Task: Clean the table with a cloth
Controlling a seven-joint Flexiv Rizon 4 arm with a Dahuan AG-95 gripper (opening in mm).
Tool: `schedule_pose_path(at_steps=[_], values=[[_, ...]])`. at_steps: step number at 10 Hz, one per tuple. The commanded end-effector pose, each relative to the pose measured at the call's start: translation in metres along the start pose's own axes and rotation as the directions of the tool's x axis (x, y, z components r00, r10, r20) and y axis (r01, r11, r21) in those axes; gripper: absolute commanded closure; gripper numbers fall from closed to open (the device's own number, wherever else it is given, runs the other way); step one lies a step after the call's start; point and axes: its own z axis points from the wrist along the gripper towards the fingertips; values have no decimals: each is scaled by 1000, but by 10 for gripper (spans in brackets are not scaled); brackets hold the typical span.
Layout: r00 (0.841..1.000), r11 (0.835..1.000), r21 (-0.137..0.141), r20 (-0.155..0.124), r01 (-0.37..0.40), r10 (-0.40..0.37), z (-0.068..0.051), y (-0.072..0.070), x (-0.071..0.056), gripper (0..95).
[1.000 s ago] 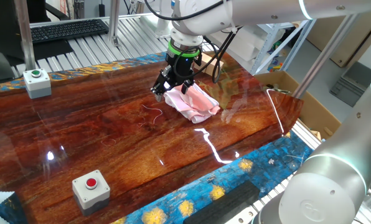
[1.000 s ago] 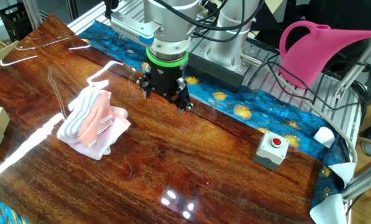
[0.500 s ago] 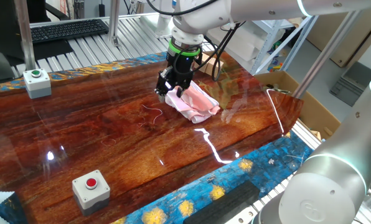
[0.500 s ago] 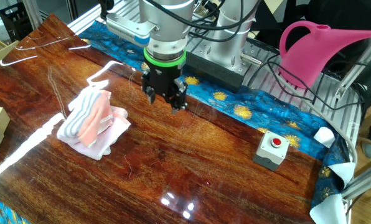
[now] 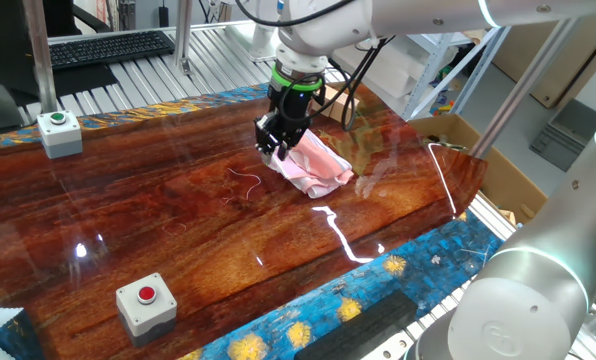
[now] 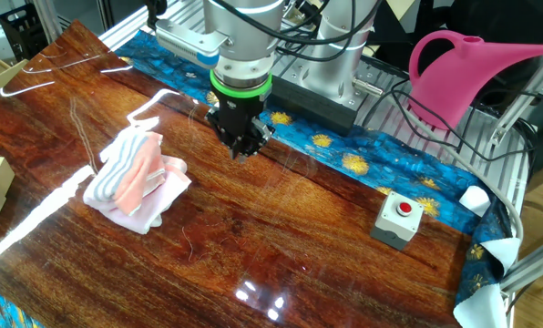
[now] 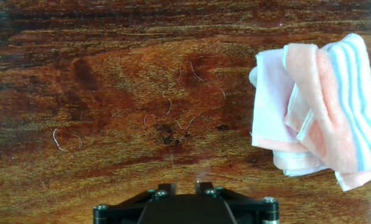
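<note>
Lying crumpled on table (image 7: 79,93), pink-white striped cloth (image 7: 319,112), many folds

A robotics lab: a glossy wooden table (image 5: 178,200) sits on a ribbed metal bench (image 5: 218,45), with a red push-button box (image 5: 146,303) and a green one (image 5: 58,128) on it, a keyboard (image 5: 108,47) at the far left, aluminium framing and cable bundles behind, a cardboard box (image 5: 498,165) at right.
</note>
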Motion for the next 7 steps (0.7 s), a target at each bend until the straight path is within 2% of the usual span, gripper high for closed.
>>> schedule_pose_path(at_steps=[1,4,7], values=[[1000,1000,2,2,5,-5,1,-2,-1,950],[1000,1000,8,3,10,-10,4,-5,-2,950],[1000,999,37,-7,23,-22,9,-18,-4,950]])
